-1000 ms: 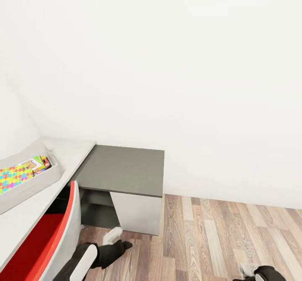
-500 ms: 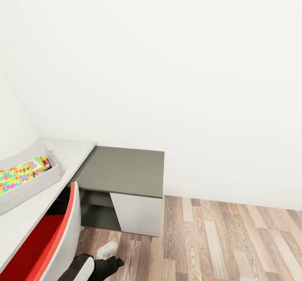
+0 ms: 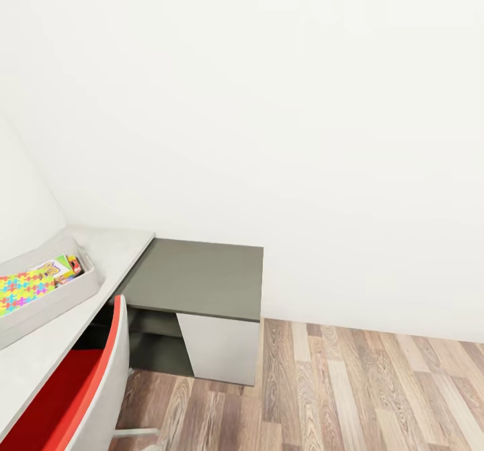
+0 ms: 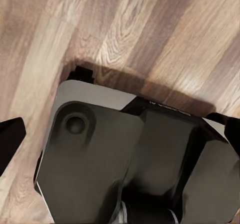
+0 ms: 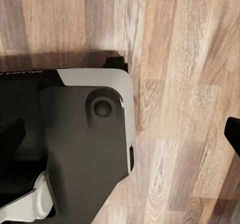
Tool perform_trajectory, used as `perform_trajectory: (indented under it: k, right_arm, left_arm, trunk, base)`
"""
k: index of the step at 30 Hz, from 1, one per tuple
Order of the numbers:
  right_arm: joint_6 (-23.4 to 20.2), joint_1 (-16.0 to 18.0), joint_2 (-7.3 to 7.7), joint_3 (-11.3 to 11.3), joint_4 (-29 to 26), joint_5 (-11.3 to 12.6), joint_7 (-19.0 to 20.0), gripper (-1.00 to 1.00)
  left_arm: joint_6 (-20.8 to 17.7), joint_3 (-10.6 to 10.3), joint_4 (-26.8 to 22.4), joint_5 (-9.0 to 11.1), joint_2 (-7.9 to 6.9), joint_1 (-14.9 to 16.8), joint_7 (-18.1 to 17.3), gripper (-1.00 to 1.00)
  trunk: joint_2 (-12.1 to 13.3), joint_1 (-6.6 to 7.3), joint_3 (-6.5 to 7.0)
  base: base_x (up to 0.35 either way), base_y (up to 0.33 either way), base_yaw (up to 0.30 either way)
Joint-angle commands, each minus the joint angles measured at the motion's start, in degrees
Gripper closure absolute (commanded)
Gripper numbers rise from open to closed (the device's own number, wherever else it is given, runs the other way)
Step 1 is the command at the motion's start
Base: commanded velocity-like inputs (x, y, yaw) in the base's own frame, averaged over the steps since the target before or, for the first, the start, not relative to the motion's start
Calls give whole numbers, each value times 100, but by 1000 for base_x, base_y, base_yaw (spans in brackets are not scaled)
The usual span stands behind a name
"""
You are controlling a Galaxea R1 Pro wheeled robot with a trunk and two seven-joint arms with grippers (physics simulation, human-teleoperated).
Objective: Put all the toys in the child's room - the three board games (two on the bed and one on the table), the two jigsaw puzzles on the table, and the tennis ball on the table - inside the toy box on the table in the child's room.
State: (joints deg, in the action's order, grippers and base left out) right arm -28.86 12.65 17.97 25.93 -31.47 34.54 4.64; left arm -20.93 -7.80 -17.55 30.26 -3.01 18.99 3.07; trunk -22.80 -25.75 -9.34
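The light grey toy box [image 3: 86, 287] sits on the pale table [image 3: 117, 244] at the left edge of the head view. Inside it lies a multicoloured jigsaw puzzle [image 3: 25, 285]. A board game [image 3: 68, 267] with green and red on it rests at the end of the box nearest the wall corner. The tennis ball is out of view. In the left wrist view my left gripper [image 4: 122, 129] is open over the wood floor and my own base. In the right wrist view my right gripper [image 5: 125, 129] is open too, with nothing held.
A dark grey cabinet top [image 3: 202, 276] adjoins the table against the white wall. A red and white chair [image 3: 87, 377] stands in front of the table at the lower left. Wood-plank floor [image 3: 363, 390] spreads out to the right.
Both arms, seen at the bottom edge of the head view a second ago, have dropped out of it. The view itself has shifted slightly.
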Motion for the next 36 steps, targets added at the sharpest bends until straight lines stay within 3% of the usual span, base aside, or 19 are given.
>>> perform_trajectory:
  k: [1, 8, 25, 36]
  right_arm:
    - [2, 8, -5, 22, 18, -13, 10, -100]
    - [85, 44, -44, 1, 104, -37, 8, -100]
    - [207, 35, -56, -11, 114, -31, -16, -100]
    - [462, -1, -195, -5, 408, -28, -39, -100]
  left_arm:
    - [146, -46, 126, 2, -9, -28, 18, -100]
    - [1036, -51, 630, -235, -13, -478, -35, -100]
    - [1166, -55, 728, -283, 22, -783, -29, -100]
    - [1170, -34, 734, -269, -6, -814, -21, -100]
  trunk:
    - [-11, -4, -2]
    - [-11, -4, 62]
    - [-11, -4, 218]
    - [-11, -4, 319]
  base:
    - [0, 0, 0]
    - [-7, 0, -1]
    - [-244, 0, -52]
    - [-229, 0, -80]
